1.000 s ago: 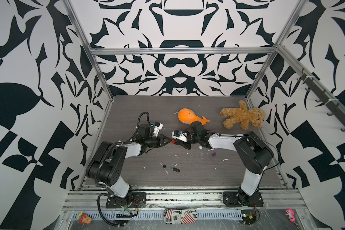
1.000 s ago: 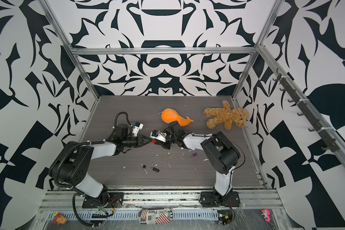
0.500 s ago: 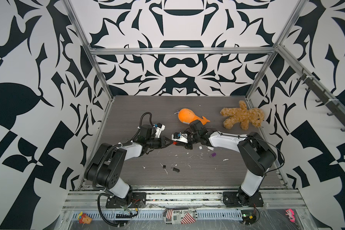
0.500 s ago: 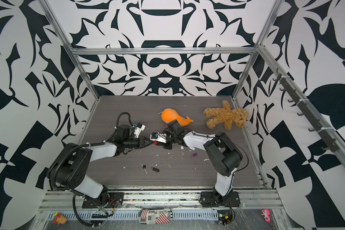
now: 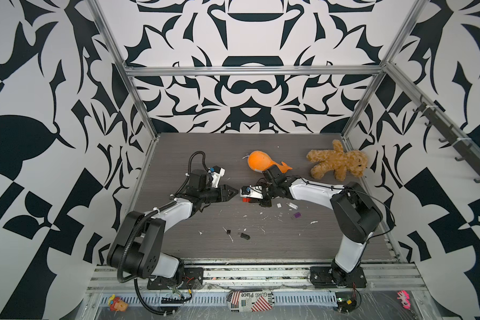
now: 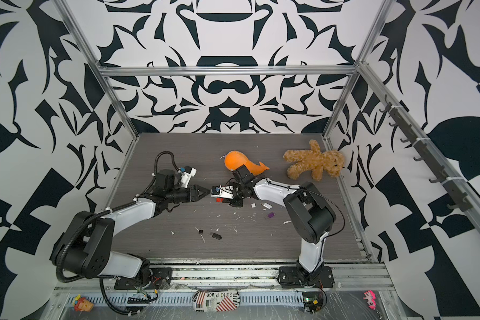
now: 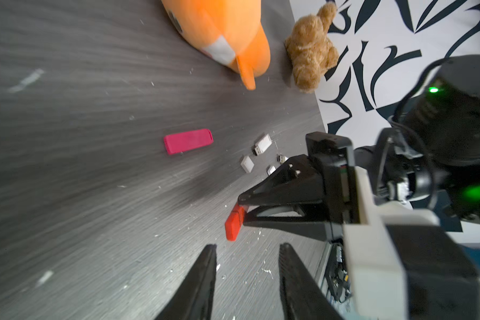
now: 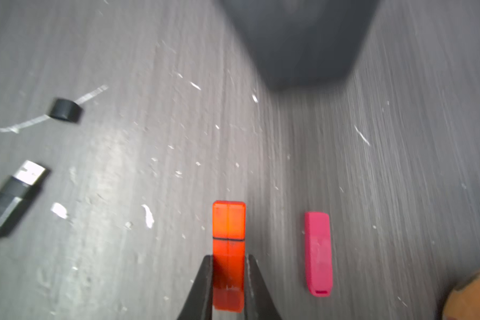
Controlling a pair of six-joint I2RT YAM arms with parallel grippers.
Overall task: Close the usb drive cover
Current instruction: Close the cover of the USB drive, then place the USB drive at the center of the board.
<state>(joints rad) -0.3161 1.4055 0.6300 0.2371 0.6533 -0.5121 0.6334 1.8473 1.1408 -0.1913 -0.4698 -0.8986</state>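
An orange-red usb drive sticks out from my right gripper, which is shut on its body. Its cover sits on the free end, with only a thin dark seam between the two. In the left wrist view the same drive hangs just above the table at the right gripper's tips. My left gripper faces it a short way off, open and with nothing between its fingers. In both top views the two grippers meet tip to tip mid-table, left gripper and drive.
A pink drive lies beside the held one. A black drive and black cap lie nearer the front. White drive parts and a purple drive lie right. An orange whale plush and teddy bear sit behind.
The left gripper's jaws have gone from shut to open in front of the drive's covered end. The right gripper keeps its grip and has shifted slightly to the right.
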